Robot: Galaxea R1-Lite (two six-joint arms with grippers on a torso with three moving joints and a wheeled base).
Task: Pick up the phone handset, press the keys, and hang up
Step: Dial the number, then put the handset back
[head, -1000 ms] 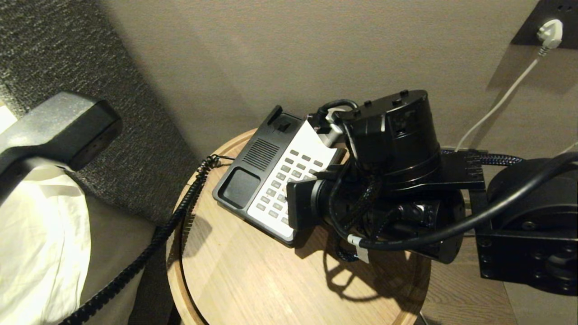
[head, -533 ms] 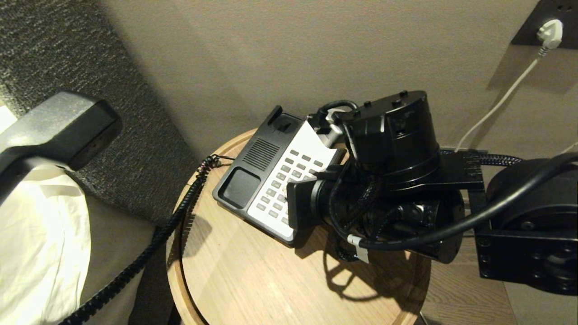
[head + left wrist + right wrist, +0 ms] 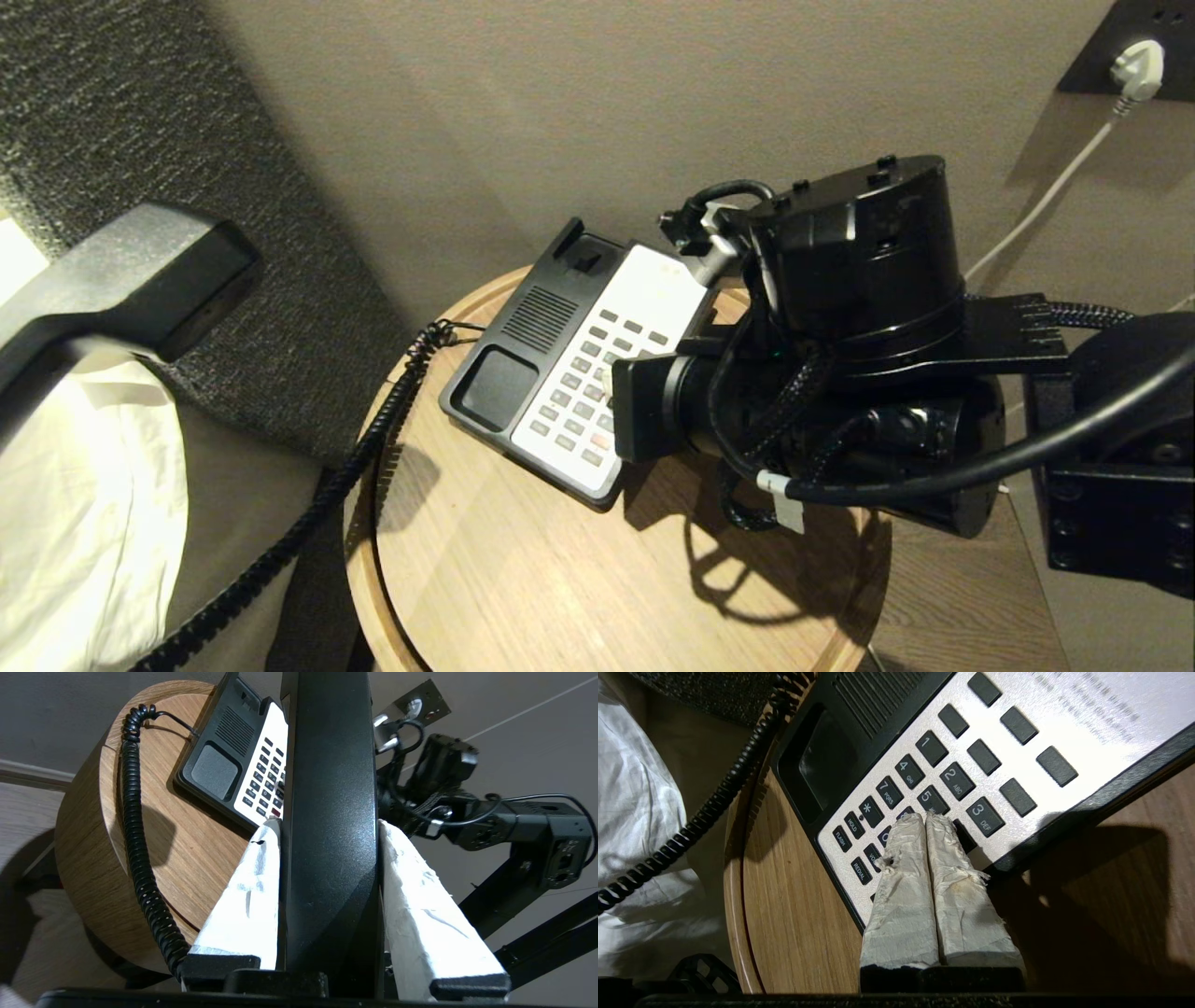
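Two grippers are working: nearest, the left gripper (image 3: 327, 826) is clamping the handset (image 3: 121, 271) aloft at nine o'clock of the table (image 3: 523, 579), off the base (image 3: 569, 364). Farther in, the right gripper (image 3: 924, 819), fingers pressed together and empty, is lifting back from the keys (image 3: 924, 779) toward three o'clock, so I judge one press finished.

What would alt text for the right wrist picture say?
A closed claw with white-wrapped fingers points at the dark keys of a desk phone, near the 5. The phone sits on a round wooden table; a coiled cord trails off.
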